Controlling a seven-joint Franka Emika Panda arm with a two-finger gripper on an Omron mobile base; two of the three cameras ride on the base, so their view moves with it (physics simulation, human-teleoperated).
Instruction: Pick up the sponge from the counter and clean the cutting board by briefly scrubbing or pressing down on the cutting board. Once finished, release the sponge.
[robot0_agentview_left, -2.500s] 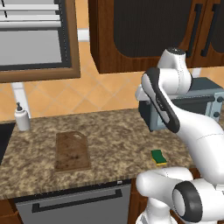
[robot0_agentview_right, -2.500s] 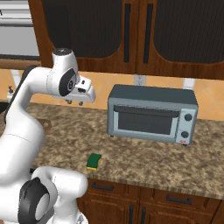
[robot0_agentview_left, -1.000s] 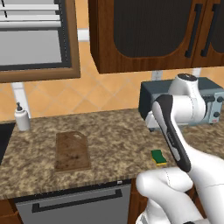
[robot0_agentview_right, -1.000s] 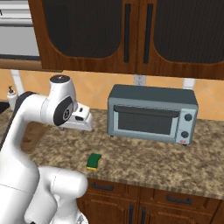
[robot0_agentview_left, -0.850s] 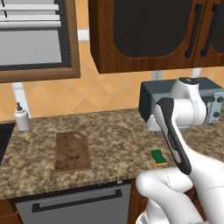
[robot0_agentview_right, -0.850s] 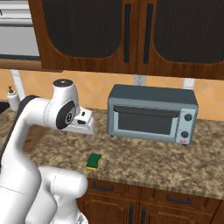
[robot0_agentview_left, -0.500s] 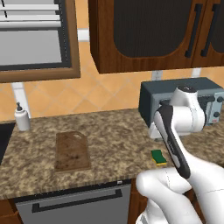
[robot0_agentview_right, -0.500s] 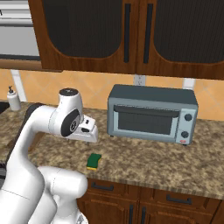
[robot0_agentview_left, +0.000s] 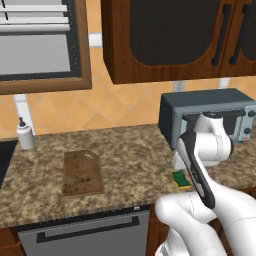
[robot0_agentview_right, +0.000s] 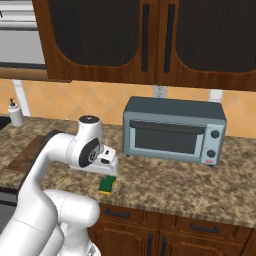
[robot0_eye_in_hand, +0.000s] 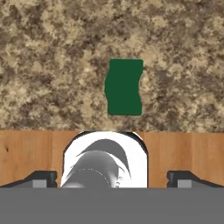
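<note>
Counter (robot0_eye_in_hand: 52, 52), sponge (robot0_eye_in_hand: 124, 86) below wide jaws

We see a glossy white arm (robot0_agentview_left: 210, 145) built of rounded, bulbous segments, with a dark grey band running along one link and dark discs capping the joints. One joint cap (robot0_agentview_right: 93, 153) carries a small pale mark at its centre. The hand is a boxy white block, and the gripper (robot0_eye_in_hand: 112, 177) ends in two small dark, flat-topped fingertips (robot0_eye_in_hand: 41, 178).
</note>
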